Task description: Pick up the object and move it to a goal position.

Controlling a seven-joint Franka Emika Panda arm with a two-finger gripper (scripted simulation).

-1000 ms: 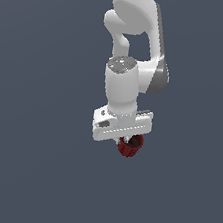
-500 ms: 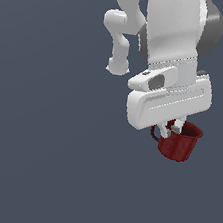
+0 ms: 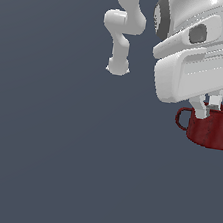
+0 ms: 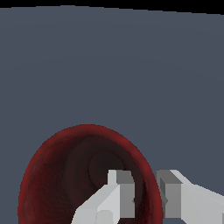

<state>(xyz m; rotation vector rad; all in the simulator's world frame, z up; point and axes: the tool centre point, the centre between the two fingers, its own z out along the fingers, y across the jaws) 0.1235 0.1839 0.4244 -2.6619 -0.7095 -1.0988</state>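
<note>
The dark red mug (image 3: 213, 130) hangs under my white gripper (image 3: 207, 108) at the exterior view's right, its loop handle pointing to that view's left. The gripper is shut on the mug's rim, one finger inside the cup and one outside. In the wrist view the mug (image 4: 65, 175) shows its dark interior, and the two fingertips (image 4: 126, 192) pinch the rim wall between them; my gripper (image 4: 146, 194) is midway on that rim. The mug is lifted off the surface and appears large, close to the exterior camera.
The white arm's links and base (image 3: 123, 29) stand further back in the exterior view. A plain dark grey-blue surface (image 3: 52, 150) fills the rest of both views. No goal marker shows.
The gripper with the mug has moved towards the exterior view's right and closer to the camera, growing much larger. The mug stays held in the fingers.
</note>
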